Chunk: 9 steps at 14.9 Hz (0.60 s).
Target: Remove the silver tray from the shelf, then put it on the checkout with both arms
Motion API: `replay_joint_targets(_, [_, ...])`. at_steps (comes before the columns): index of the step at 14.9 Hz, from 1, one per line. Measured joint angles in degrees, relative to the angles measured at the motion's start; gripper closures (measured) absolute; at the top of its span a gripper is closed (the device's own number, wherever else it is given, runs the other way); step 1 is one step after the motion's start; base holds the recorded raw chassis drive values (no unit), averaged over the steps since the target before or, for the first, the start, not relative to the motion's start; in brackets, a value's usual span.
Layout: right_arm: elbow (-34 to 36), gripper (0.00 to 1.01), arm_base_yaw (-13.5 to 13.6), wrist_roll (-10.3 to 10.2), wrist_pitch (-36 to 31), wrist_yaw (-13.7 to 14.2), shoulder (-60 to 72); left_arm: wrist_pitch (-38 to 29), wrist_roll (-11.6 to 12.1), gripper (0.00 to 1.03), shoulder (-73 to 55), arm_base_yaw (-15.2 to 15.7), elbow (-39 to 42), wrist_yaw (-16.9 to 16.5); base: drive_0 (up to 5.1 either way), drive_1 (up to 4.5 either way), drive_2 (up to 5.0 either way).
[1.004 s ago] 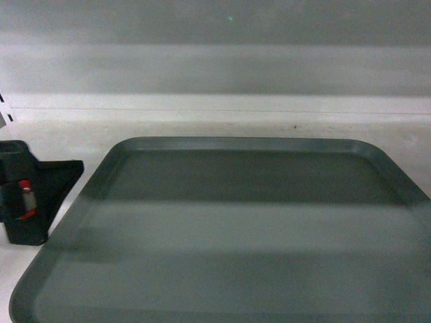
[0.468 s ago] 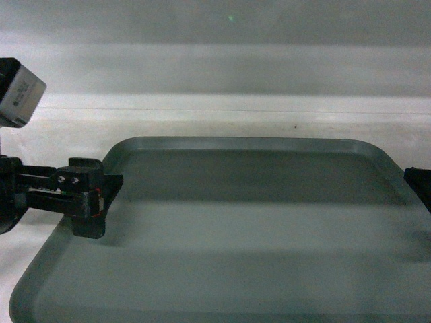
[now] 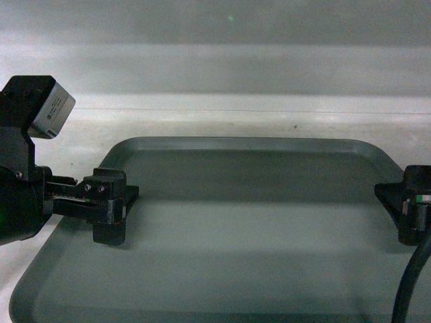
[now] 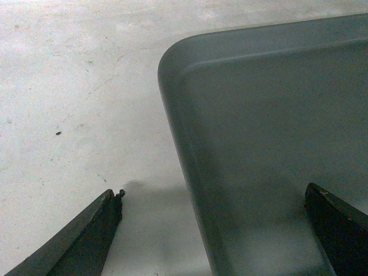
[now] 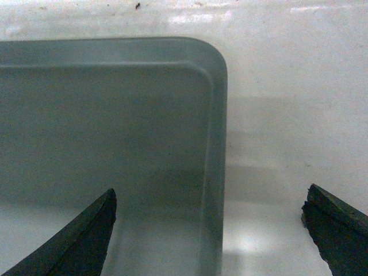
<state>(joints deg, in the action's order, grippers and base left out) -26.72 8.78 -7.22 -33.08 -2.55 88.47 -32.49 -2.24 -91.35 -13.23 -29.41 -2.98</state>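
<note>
The silver tray (image 3: 249, 222) lies flat on the white shelf (image 3: 202, 124) and fills most of the head view. My left gripper (image 3: 118, 208) is open at the tray's left rim. In the left wrist view it (image 4: 214, 195) straddles that rim, one finger over the shelf (image 4: 75, 115) and the other over the tray (image 4: 270, 144). My right gripper (image 3: 404, 212) is open at the right rim. Seen from the right wrist, it (image 5: 210, 198) straddles the rim with the tray (image 5: 115, 126) on one side and the shelf (image 5: 287, 115) on the other. Neither gripper holds anything. The checkout is out of view.
The shelf's white back panel (image 3: 215, 67) rises just behind the tray. A grey box (image 3: 50, 108) sits on top of the left arm. A black cable (image 3: 411, 282) hangs from the right arm at the lower right.
The left gripper has moved right and down to the tray's left rim. The right gripper has come into view from the right edge and reached the right rim. The tray has not moved.
</note>
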Motion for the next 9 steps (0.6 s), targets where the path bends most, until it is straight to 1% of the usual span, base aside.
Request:
replay_joint_targets(3, [-0.70,0.03,0.79,0.04,1.11,0.79,0.48,0.28,-0.13,0.05,0.00,-0.28,-0.02,0.15,0.0,0.00,0.0])
replay_joint_targets(6, [-1.03,0.03,1.05,0.07,0.90,1.46,1.33,0.13,-0.31,0.05,-0.17,-0.44,-0.02,0.24,0.0,0.00,0.0])
replay_joint_targets(9, [-1.03,0.03,1.55,0.20,0.09,2.36,1.62,-0.83,-0.42,0.05,-0.81,-0.96,0.02,1.07,0.0,0.00,0.0])
